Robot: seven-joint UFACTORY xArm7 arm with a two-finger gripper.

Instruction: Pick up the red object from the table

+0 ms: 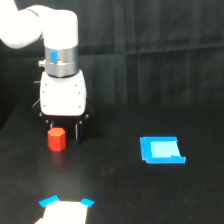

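Observation:
The red object [56,139] is a small red-orange block with a hexagonal top, standing on the black table [125,195] at the exterior view's left. My gripper [64,132] hangs from the white arm right above it, pointing down. Its dark fingers [78,131] stand apart, wider than the block. The block sits low between them, closer to the left finger, with a gap to the right finger. I see no finger pressing on it. The left fingertip is partly hidden behind the block.
A larger flat blue rectangle [161,150] lies on the table at the exterior view's right. A bright, washed-out object with blue edges [65,209] sits at the bottom edge, in front of the block. A dark pleated cloth backdrop [160,30] hangs behind.

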